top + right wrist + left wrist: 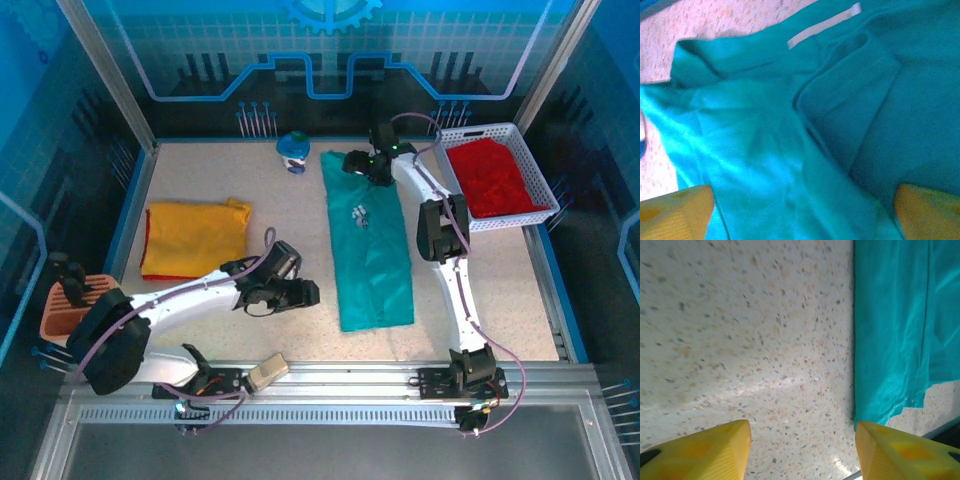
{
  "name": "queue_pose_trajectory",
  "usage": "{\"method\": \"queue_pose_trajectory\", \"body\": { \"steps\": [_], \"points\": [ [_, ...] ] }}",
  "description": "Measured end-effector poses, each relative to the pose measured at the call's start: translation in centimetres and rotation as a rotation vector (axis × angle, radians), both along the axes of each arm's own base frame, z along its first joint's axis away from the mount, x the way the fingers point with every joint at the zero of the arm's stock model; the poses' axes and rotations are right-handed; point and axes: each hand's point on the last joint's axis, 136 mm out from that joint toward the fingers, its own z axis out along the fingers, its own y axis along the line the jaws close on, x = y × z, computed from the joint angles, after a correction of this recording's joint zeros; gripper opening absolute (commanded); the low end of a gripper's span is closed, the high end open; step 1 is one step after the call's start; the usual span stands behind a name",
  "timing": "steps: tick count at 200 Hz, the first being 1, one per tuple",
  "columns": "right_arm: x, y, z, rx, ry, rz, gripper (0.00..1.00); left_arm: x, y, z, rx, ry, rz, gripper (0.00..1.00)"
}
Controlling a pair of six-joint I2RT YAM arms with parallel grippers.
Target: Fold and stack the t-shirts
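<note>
A teal-green t-shirt lies folded into a long strip in the middle of the table, with small white lettering on its chest. My right gripper hovers open over its collar end; in the right wrist view its yellow fingertips stand wide apart above the teal cloth and a white neck label. My left gripper is open, low over bare table just left of the shirt's lower edge. A folded yellow t-shirt rests at the left. A red t-shirt fills the basket.
The white mesh basket stands at the back right. A small blue and white object sits at the back centre. An orange-brown rack is off the table's left side. A metal rail runs along the near edge.
</note>
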Motion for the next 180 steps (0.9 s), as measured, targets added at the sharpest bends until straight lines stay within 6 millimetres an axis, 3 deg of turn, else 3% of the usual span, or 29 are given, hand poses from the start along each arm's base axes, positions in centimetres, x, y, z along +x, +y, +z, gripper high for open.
{"method": "queue_pose_trajectory", "body": {
  "steps": [34, 84, 105, 126, 180],
  "points": [
    [-3.5, 0.3, 2.0, 0.023, 0.031, 0.031, 1.0, -1.2, -1.5, -0.9, -0.007, 0.049, -0.042, 0.58],
    [-10.3, -0.2, 11.0, 0.034, -0.053, 0.059, 1.0, -2.4, -4.8, -2.2, -0.035, 0.102, -0.079, 0.58],
    [-14.0, -0.9, 13.2, 0.018, -0.079, 0.065, 1.0, -2.5, -6.3, -2.2, -0.049, 0.103, -0.099, 0.57],
    [-18.2, -2.5, 12.9, -0.011, -0.055, 0.057, 0.94, -2.0, -7.8, -1.9, -0.069, 0.098, -0.104, 0.57],
    [-29.9, -8.1, 7.2, -0.082, 0.138, 0.012, 0.71, -1.3, -9.0, -3.0, -0.063, 0.118, -0.101, 0.55]
  ]
}}
